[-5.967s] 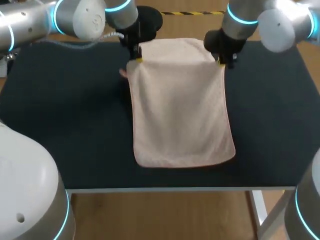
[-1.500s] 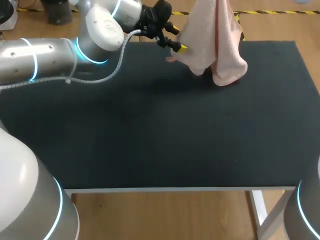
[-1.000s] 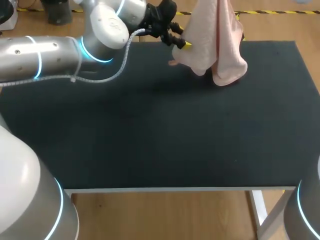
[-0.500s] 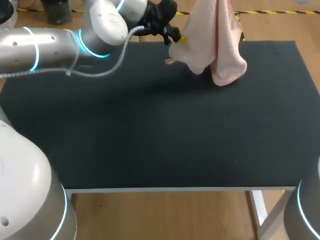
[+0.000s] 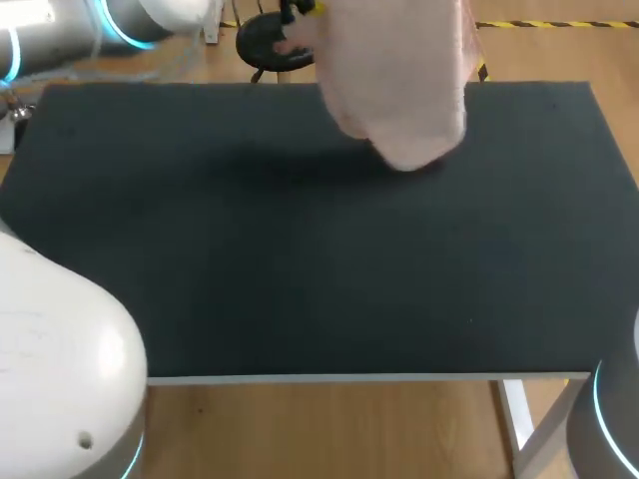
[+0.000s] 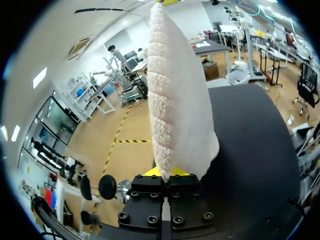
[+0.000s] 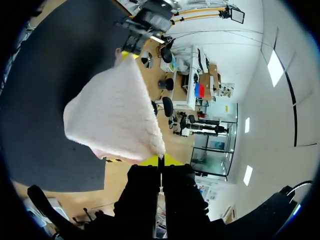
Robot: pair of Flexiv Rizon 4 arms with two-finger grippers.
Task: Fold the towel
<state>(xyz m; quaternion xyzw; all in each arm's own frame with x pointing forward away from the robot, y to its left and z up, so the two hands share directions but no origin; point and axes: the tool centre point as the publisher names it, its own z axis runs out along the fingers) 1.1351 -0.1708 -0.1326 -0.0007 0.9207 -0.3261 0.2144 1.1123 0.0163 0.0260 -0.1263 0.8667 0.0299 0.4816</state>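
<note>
Left gripper (image 6: 166, 172) is clamped on one corner of the towel (image 6: 180, 110), its two yellow tips closed against the cloth from both sides. Right gripper (image 7: 160, 161) is likewise pinched on another corner, fingers together with only the fabric between them. Item under task: one towel, pale pink terry with raised stitched bands across the pile. It is held up off the table (image 5: 300, 269) between the two grippers and hangs as a bunched, loosely doubled drape. Its rounded lower fold sits over the far middle of the black surface, with a soft shadow beside it. Whether that fold touches the surface cannot be determined from the head view. In the left wrist view the cloth runs as a narrow upright strip from the gripper's own fingers to the other gripper's yellow tip at its far end. In the right wrist view it spreads ahead of the fingers as a wide sagging triangle, with the opposite gripper gripping the far corner. Left arm (image 5: 60, 35) enters from the far left corner, a silver link with a blue ring, its yellow tip showing at the cloth's upper edge. Right arm (image 5: 611, 424) shows in the head view only as a grey segment with a blue ring at the near right corner. Count: one towel, one table, two arms, two grippers, both engaged on the cloth.
</note>
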